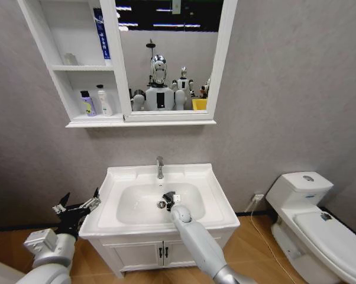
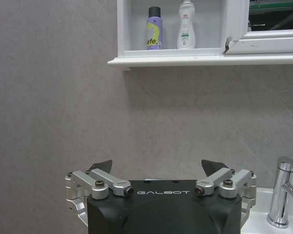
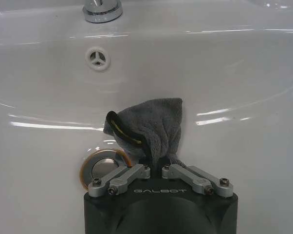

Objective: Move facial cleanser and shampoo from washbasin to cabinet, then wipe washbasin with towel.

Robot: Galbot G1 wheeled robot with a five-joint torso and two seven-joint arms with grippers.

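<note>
My right gripper (image 1: 168,199) is down in the bowl of the white washbasin (image 1: 213,195), beside the chrome drain (image 3: 103,166). It (image 3: 155,163) is shut on the dark grey towel (image 3: 151,124), whose yellow-green edge shows; the bunched cloth touches the bowl's floor. On the lower shelf of the white cabinet (image 1: 95,123) stand a purple bottle (image 1: 87,103) (image 2: 154,28) with a black cap and a white bottle (image 1: 104,100) (image 2: 186,25); which is the facial cleanser and which the shampoo I cannot tell. My left gripper (image 1: 77,207) (image 2: 158,168) hangs open and empty, left of the basin.
The chrome faucet (image 1: 159,167) (image 2: 283,200) rises at the basin's back rim, with an overflow hole (image 3: 98,57) below it. A blue tube (image 1: 101,32) stands on the cabinet's upper shelf. A white toilet (image 1: 311,219) is at the right. The vanity's doors (image 1: 163,253) are under the basin.
</note>
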